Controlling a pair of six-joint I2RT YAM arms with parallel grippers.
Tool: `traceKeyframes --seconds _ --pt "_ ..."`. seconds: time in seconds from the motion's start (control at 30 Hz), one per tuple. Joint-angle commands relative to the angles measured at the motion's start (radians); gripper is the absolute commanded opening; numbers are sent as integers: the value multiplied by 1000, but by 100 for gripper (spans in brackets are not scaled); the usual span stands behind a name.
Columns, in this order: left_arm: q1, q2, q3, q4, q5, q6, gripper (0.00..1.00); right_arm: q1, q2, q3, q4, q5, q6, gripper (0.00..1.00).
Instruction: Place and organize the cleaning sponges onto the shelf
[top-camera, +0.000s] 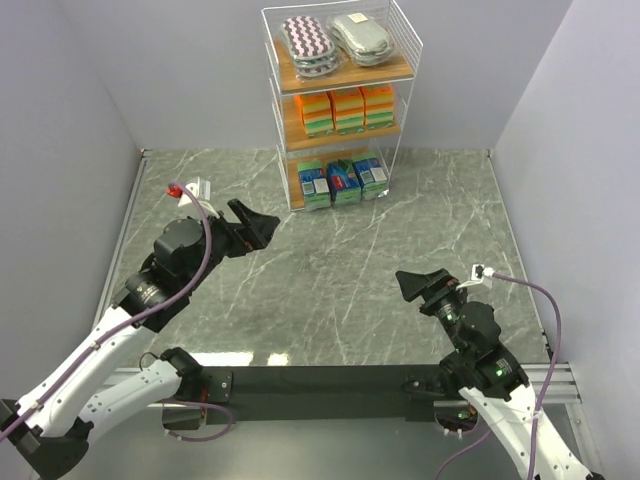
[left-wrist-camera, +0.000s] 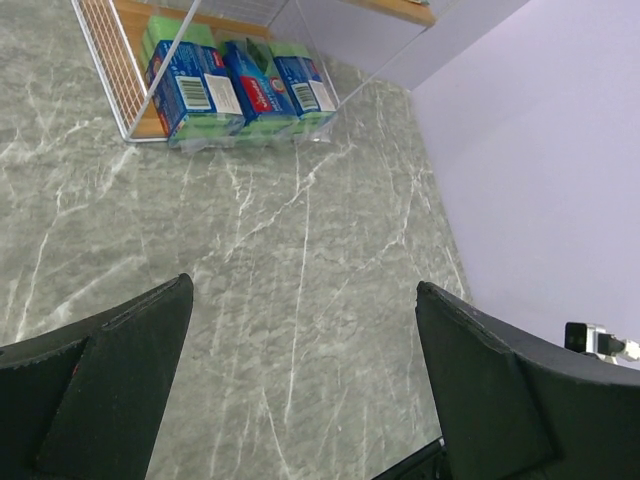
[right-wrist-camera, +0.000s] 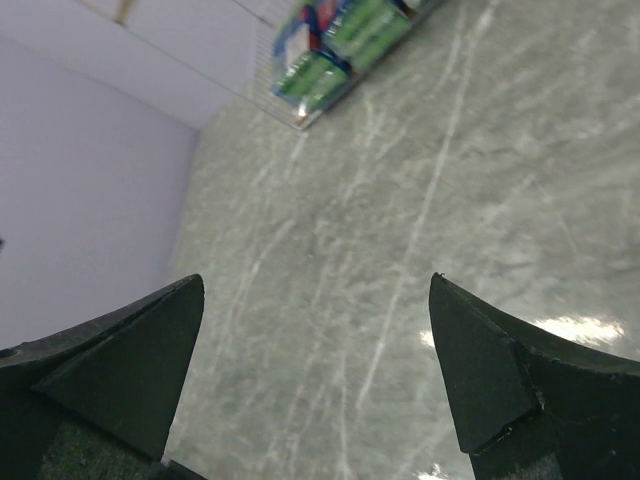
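Only the overhead view takes in the whole shelf (top-camera: 340, 100), which stands at the far edge of the counter (top-camera: 330, 290), about midway along it. Every pack sits on it. The purple-striped oval pack (top-camera: 308, 45) and the silvery-grey pack (top-camera: 362, 38) lie side by side on the top tier. Three orange packs (top-camera: 348, 108) stand in a row on the middle tier, and three blue-green packs (top-camera: 343, 182) in a row on the bottom tier.

The left wrist view shows only the bottom tier and part of the board above it, cut off by the frame's top edge. It does show the labels and barcodes on those packs, though they are too small to read. The right wrist view catches the same row as a blur at its upper edge.

The left gripper (left-wrist-camera: 302, 290) hangs over the left side of the counter, fingers spread wide with nothing between them. The right gripper (right-wrist-camera: 315, 285) is over the near right part, likewise wide and empty. From overhead the gaps are hard to judge; the wrist views show them plainly.
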Motion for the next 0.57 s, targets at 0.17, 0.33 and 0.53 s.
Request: traceKeyframes --seconds 0.17,0.33,0.53 --pt "4 -26 6 68 8 62 99 -2 -220 23 -114 106 -7 100" --pt "4 -36 0 74 -31 96 100 -2 -229 16 -123 141 2 100" --pt "3 -67 -23 120 -26 131 100 -4 -231 -2 -109 153 9 100"
